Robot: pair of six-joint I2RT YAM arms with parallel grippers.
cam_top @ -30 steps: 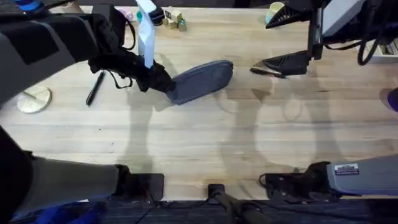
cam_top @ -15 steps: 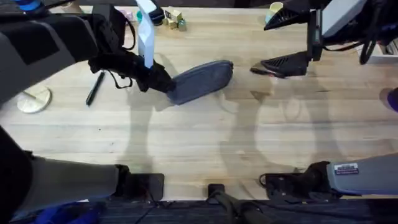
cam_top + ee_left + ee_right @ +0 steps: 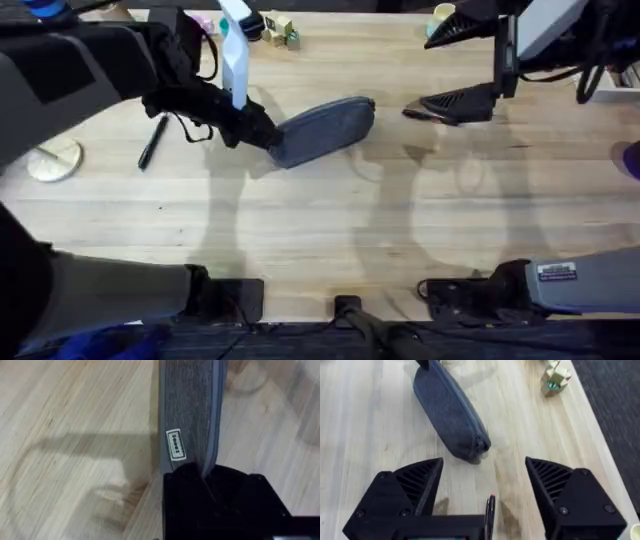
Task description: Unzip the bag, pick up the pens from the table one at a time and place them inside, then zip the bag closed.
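Pens are what this moment turns on, and one of them [image 3: 490,510] lies directly under the right gripper [image 3: 485,495], its reddish tip showing in the gap between the two wide-spread jaws in the right wrist view; the jaws are plainly open and hold nothing. From above, that pen's dark end pokes out on the bag's side of the right gripper [image 3: 455,103], lying roughly across the tabletop [image 3: 330,240], so the jaws look set to straddle it and a straight descent seems the likely next move. The bag [image 3: 322,130] sits well apart from that gripper toward the middle of the tabletop, its long axis slanting from the near left up to the far right, with its far end pointing at the right arm. Its near end is under the left gripper [image 3: 262,133], and the left wrist view shows the fabric [image 3: 190,415] running straight away from the black jaws, which appear clamped on the end of the pouch at the zipper line. It is a grey-blue, soft, rounded pouch with a small white label [image 3: 175,444] on its side; I cannot tell whether the zipper is open. A second dark pen [image 3: 152,141] lies on the left, to the left of the left gripper, angled nearly front to back. The right arm is clearly the nearer one to the pen with the red tip
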